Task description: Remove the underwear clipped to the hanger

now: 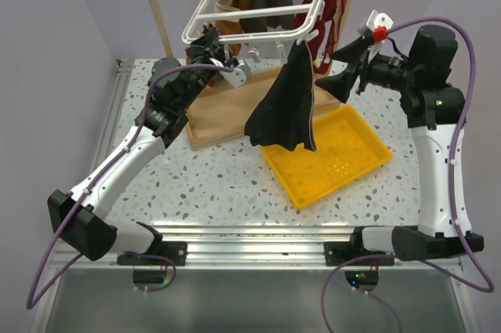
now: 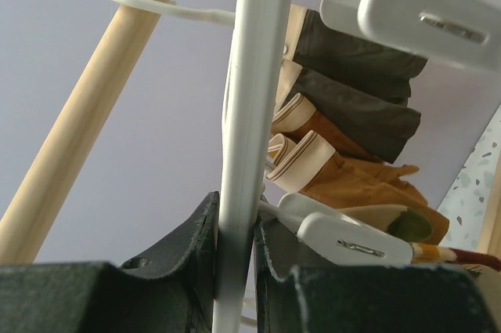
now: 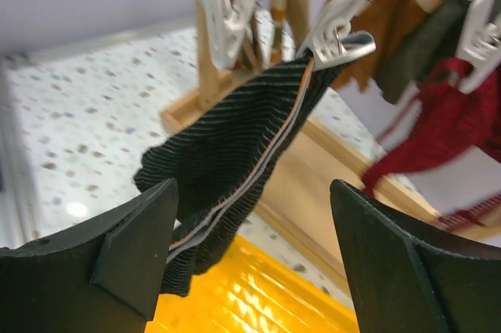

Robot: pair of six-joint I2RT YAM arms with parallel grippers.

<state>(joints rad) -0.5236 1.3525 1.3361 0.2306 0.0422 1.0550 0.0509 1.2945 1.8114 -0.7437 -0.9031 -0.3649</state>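
The white hanger (image 1: pixel 258 4) hangs from the wooden stand, and my left gripper (image 1: pixel 213 49) is shut on one of its white bars (image 2: pixel 243 153), which runs up between the fingers. Black underwear (image 1: pixel 286 106) dangles from a front clip (image 3: pixel 337 39) by one corner, over the yellow tray. Brown underwear (image 2: pixel 352 180) and dark grey underwear (image 2: pixel 352 59) with beige waistbands hang clipped further back. My right gripper (image 1: pixel 334 69) stands open just right of the black underwear, which hangs beyond its spread fingers in the right wrist view (image 3: pixel 227 153), untouched.
A yellow tray (image 1: pixel 368 157) lies on the speckled table below the black underwear. The wooden stand's base (image 1: pixel 223 117) and upright (image 2: pixel 86 114) are behind it. A red bra (image 3: pixel 438 129) hangs at the hanger's right end. Loose white clips (image 2: pixel 423 12) dangle near my left gripper.
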